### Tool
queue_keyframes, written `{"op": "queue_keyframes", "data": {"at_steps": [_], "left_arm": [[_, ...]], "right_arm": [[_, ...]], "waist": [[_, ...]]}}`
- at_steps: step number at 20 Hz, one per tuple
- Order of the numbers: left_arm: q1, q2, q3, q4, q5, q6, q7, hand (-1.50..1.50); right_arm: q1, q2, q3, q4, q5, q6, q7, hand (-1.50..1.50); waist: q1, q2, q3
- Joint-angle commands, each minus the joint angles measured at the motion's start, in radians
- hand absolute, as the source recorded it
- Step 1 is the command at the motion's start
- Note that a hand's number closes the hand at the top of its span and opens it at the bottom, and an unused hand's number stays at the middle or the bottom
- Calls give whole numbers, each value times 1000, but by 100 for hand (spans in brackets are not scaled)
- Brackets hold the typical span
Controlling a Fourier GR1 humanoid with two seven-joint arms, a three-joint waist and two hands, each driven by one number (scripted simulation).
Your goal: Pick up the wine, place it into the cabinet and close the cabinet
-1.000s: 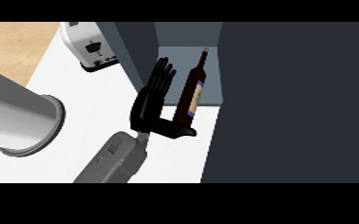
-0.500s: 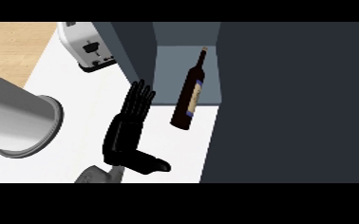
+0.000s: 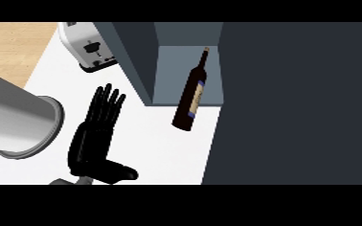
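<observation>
At the mouth of the open grey cabinet (image 3: 138, 57), the dark glass wine bottle with a pale label (image 3: 192, 96) will likely feel heavy, rigid, slick and breakable, so take it round its wide body, not the neck. Its neck is inside and its base over the white counter (image 3: 163, 148), apart from your left hand (image 3: 96, 139), whose fingers are straight and empty.

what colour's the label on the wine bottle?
Label is cream with a blue band on top; best in head view.
</observation>
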Motion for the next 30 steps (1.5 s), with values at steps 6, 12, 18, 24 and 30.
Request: {"op": "queue_keyframes", "data": {"at_steps": [6,12,18,24,30], "left_arm": [[106,160,153,-39,77,-144,-20,-150],[109,214,233,-40,129,-205,4,-150],[102,246,282,22,157,-267,14,-150],[91,270,298,4,201,-299,61,-150],[80,290,317,0,195,-301,66,-150]], "right_arm": [[38,-69,94,-222,-58,93,69,150],[-88,27,142,-205,-21,43,155,150],[-140,68,253,-205,46,33,227,150],[-261,147,239,-145,-17,40,273,150],[-347,229,243,-81,-44,42,316,150]], "waist": [[-2,2,-1],[9,5,-2],[1,3,-4],[21,9,-6],[41,10,-7]]}}
